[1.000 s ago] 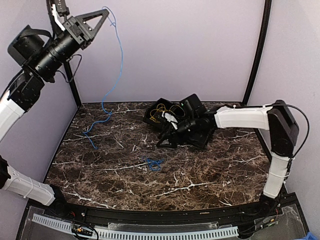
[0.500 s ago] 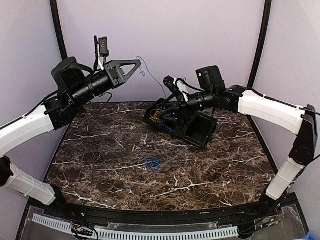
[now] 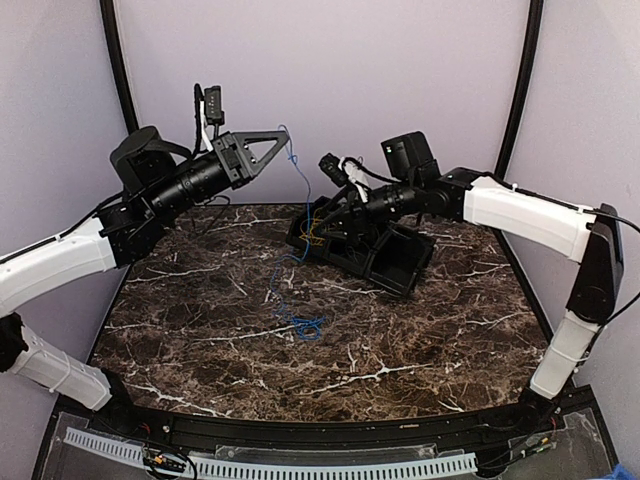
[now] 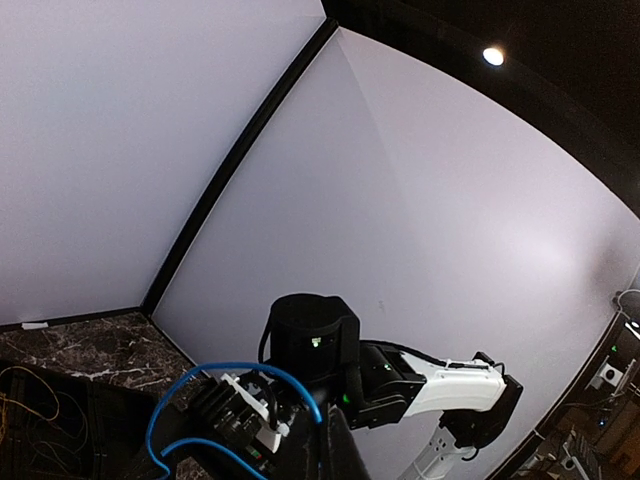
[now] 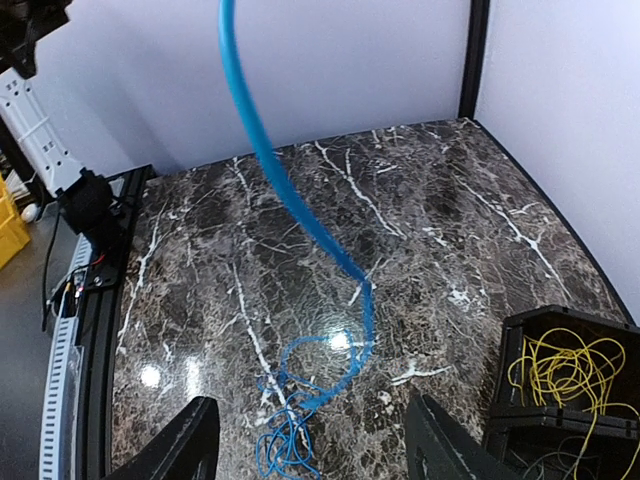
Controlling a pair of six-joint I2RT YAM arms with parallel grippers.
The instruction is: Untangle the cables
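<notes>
While the left tool (image 3: 284, 137) is pressed together on the blue cable (image 3: 306, 326) high in the air, the right tool (image 5: 312, 420) stands spread and holds nothing. From that pinch the blue cable hangs nearly upright, its long axis running down to a loose heap on the tabletop (image 3: 420, 340). The yellow cable (image 5: 565, 375) lies coiled inside a black bin (image 3: 400, 262) (just beneath the right arm), apart from the blue heap.

Robotics lab enclosure: plain lilac wall panels (image 3: 400, 70), black frame posts (image 3: 518, 100), marble-pattern tabletop (image 3: 420, 340).
</notes>
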